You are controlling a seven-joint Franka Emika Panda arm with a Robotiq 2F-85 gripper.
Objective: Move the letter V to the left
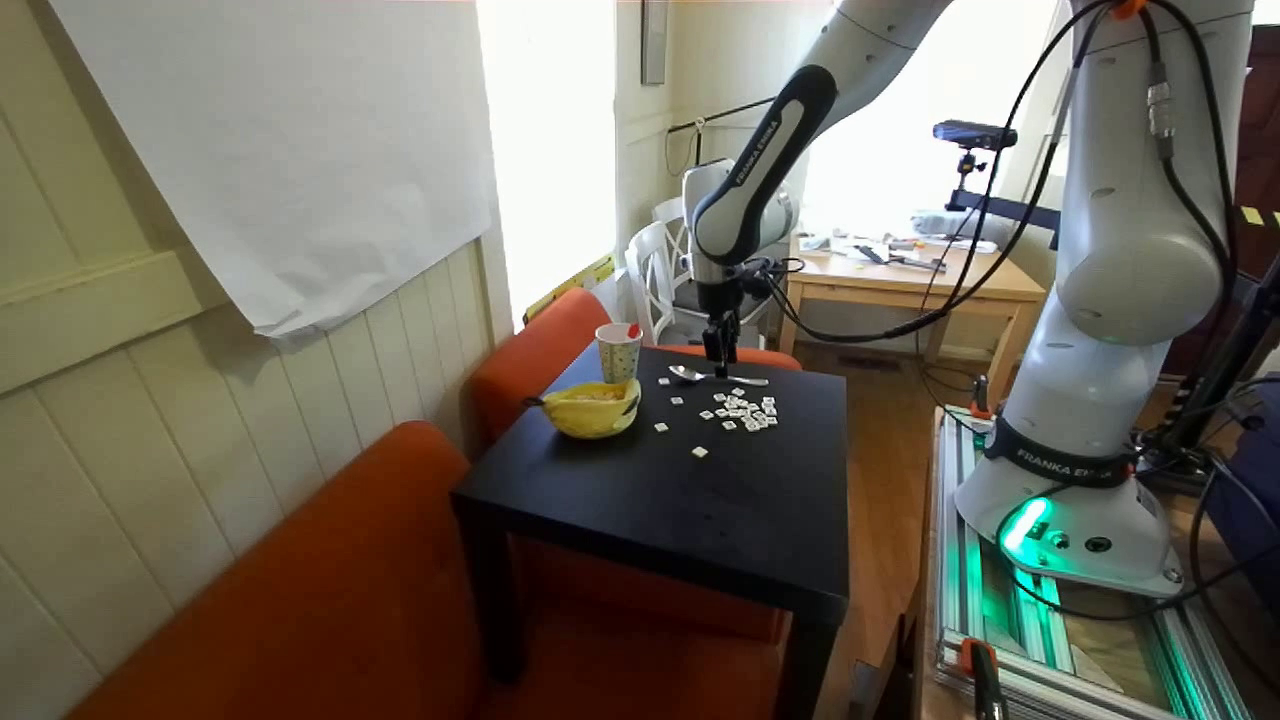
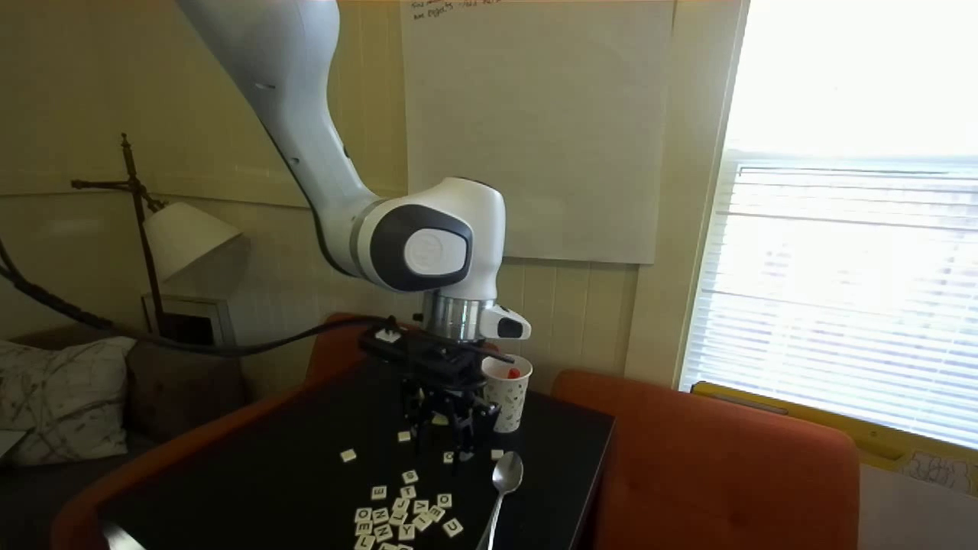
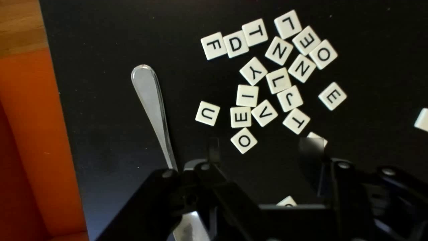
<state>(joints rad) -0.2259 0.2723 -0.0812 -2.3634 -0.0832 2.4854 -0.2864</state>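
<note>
The letter V tile (image 3: 264, 113) is a small white square with a black V, lying face up on the black table (image 3: 110, 140). In the wrist view it touches or nearly touches an E tile (image 3: 240, 117) and lies close to the J and T tiles. It also shows in an exterior view (image 2: 420, 506) among the cluster. My gripper (image 3: 263, 150) is open and empty, with its fingers spread wide. It is above the table, apart from the V tile, which lies just beyond the fingertips in the wrist view. The gripper also shows in both exterior views (image 1: 722, 362) (image 2: 441, 452).
A metal spoon (image 3: 150, 93) lies beside the cluster and passes under one finger in the wrist view. Several other tiles (image 3: 247, 95) surround the V. A paper cup (image 1: 619, 355) and a yellow bowl (image 1: 595, 410) stand on the table. Orange chairs (image 1: 540, 350) border it.
</note>
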